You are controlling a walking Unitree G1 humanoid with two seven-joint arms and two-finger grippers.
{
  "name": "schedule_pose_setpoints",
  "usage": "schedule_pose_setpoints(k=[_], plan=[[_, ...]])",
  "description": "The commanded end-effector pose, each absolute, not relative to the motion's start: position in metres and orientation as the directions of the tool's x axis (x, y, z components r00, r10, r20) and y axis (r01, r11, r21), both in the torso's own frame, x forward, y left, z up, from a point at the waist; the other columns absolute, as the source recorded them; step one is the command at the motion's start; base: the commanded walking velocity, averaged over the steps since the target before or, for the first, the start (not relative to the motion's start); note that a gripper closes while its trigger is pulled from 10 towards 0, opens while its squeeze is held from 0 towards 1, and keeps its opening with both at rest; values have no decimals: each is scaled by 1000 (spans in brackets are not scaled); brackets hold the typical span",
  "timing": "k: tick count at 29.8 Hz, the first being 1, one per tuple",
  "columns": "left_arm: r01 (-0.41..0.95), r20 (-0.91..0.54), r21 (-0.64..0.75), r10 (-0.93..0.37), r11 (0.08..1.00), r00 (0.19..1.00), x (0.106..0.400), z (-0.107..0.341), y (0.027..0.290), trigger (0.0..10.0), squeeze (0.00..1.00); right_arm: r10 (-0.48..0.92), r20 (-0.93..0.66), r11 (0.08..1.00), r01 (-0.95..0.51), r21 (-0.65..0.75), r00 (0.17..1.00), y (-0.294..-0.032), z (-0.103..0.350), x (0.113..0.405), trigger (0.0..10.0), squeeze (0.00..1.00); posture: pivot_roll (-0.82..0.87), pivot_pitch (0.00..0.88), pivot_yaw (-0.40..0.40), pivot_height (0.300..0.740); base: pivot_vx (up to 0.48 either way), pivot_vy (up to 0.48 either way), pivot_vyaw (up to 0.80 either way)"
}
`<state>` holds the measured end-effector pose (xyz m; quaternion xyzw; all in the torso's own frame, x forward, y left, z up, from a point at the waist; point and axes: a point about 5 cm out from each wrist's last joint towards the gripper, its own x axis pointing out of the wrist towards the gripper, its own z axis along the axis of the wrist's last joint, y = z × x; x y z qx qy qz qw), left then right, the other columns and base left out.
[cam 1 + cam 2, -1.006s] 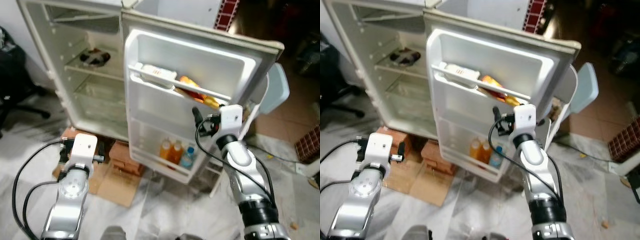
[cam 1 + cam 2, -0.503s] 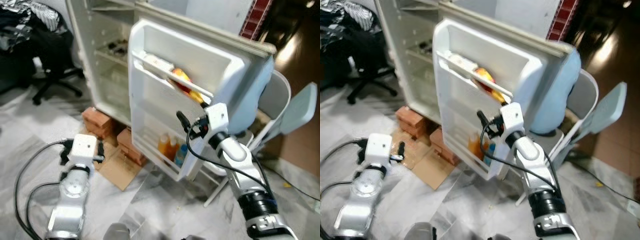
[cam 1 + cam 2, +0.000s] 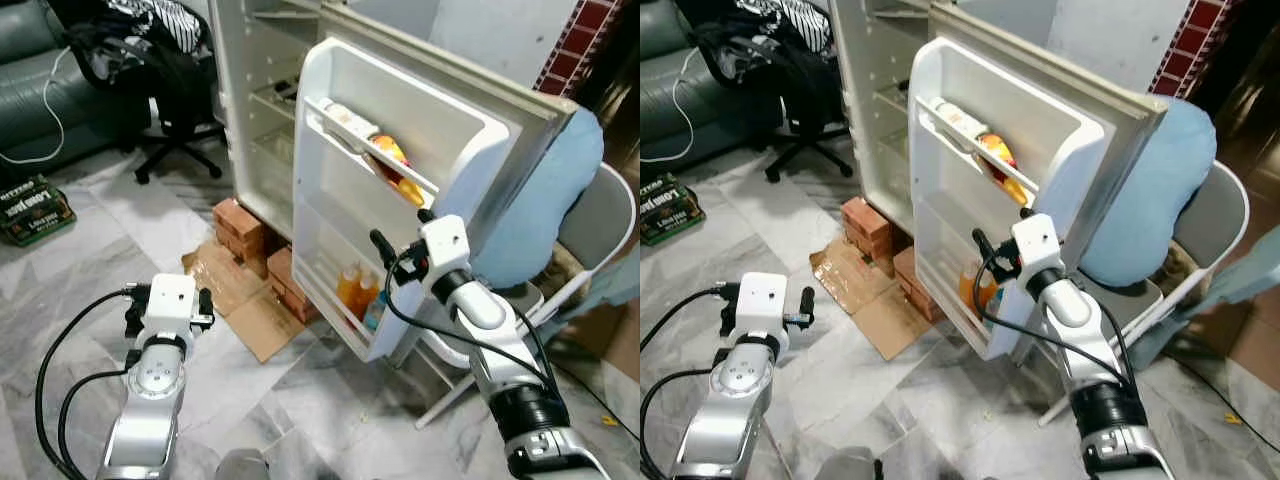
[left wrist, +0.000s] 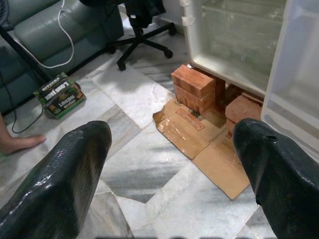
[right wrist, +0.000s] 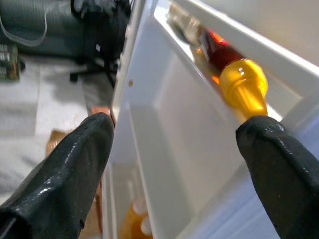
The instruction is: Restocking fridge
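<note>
Marble floor [image 3: 70, 300] spreads before an open fridge [image 3: 262, 120] that stands on bricks [image 3: 240, 225], with flattened cardboard [image 3: 245, 300] at its foot. An office chair [image 3: 165, 90] draped in dark clothes sits off to the robot's left, and a folding chair [image 3: 590, 240] with a blue cushion [image 3: 540, 210] stands behind the door [image 3: 420, 190].

That door hangs wide. Its upper shelf holds a white carton [image 3: 345, 120] and a bottle [image 5: 234, 82] with a yellow cap lying on its side; the bottom rack carries orange bottles [image 3: 355, 290] and what looks like a small blue one [image 3: 375, 312], though it is too small to be sure.

Close to the door's inner face, the right gripper [image 3: 385, 255] points at the panel below the upper shelf, fingers spread wide and empty. High over the floor, the left gripper [image 4: 169, 169] is also wide open and empty, well apart from the fridge.

As for handling, the door is stiff moulded plastic, smooth and likely slippery, and should swing lightly on its hinge; the outer edge or a shelf rail gives the best purchase. The bottles are probably light, rigid plastic that rolls easily; take them around the body, not the cap.
</note>
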<state>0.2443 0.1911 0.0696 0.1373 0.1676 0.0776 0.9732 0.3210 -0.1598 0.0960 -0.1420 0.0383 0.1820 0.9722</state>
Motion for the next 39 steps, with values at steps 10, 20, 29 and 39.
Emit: schedule_pose_setpoints(k=[10, 20, 29, 39], plan=[[-126, -300, 284, 213, 950, 930, 244, 72, 193, 10000, 0, 500, -552, 745, -656, -118, 667, -189, 41, 283, 10000, 0, 119, 0, -64, 740, 0, 0, 0], [-135, -282, 287, 218, 948, 934, 248, 75, 195, 10000, 0, 58, -374, 888, -219, -405, 926, -225, 77, 329, 10000, 0, 109, 0, -51, 740, 0, 0, 0], [-157, -295, 280, 240, 947, 925, 248, 73, 196, 10000, 0, -21, -23, 977, 16, -211, 1000, -192, 134, 359, 10000, 0, 118, 0, -59, 740, 0, 0, 0], [-141, -331, 260, 225, 955, 916, 248, 70, 195, 10000, 0, 514, 27, 828, -505, 244, 857, -109, 149, 352, 10000, 0, 125, 0, -62, 740, 0, 0, 0]])
